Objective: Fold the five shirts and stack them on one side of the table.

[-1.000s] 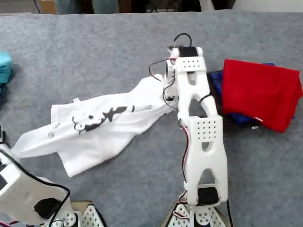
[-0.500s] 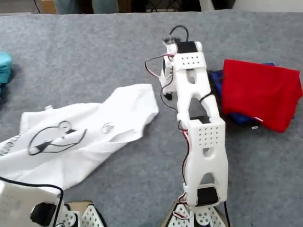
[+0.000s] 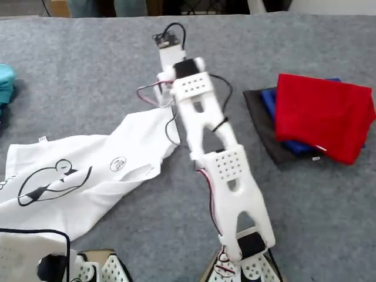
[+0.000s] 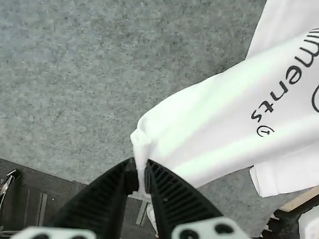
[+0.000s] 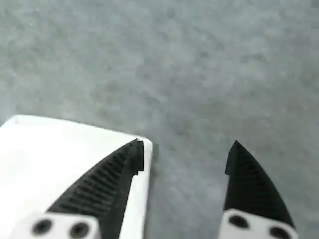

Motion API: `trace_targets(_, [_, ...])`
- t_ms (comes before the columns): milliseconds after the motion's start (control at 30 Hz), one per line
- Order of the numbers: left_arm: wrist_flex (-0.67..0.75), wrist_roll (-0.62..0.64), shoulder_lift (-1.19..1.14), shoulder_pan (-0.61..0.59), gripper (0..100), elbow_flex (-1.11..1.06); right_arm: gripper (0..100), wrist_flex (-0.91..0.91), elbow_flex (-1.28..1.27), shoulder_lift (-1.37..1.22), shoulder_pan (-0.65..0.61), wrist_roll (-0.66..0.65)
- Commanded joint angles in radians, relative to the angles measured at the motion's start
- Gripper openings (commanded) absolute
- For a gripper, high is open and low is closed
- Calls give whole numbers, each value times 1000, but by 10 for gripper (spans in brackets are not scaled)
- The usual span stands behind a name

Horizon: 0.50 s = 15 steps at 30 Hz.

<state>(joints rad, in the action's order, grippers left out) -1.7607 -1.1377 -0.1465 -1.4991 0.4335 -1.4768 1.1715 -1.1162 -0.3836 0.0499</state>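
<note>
High view showed a teal cloth [image 3: 4,82] at the far left edge of the grey table [image 3: 88,47], with bare cover between it and the white shirt [image 3: 88,176] lying nearer. That shirt was spread unfolded over the near-left part, print up. Its left end ran past the picture's edge and its near hem lay close to the table's near edge. In the left wrist view the left gripper [image 4: 140,175] was clamped on a bunched fold of the shirt's edge, just above the near rim where the grey cover ended. The shirt's right corner pointed toward the middle of the table, and the right arm [image 3: 217,158] stretched from the near edge diagonally past it. In the right wrist view the right gripper [image 5: 185,149] hung with its jaws wide apart, one finger over the shirt's corner and the other above bare cover. Open cover lay beyond the shirt on the far side, and also between the arm and the stack. At the right, the red shirt [image 3: 323,114] sat folded on a blue shirt [image 3: 269,100] and a black shirt [image 3: 264,132], close to the right edge.
</note>
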Motion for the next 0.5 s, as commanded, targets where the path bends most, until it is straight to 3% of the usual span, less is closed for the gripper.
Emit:
trace_targets(0, [0, 9, 12, -5, 29, 47, 276, 35, 120, -64, -29, 40])
trace_targets(233, [2, 54, 12, 22, 29, -36, 276, 6, 206, -176, -31, 49])
trace_targets(467, [2, 63, 12, 35, 29, -82, 276, -54, 206, -82, -25, 48])
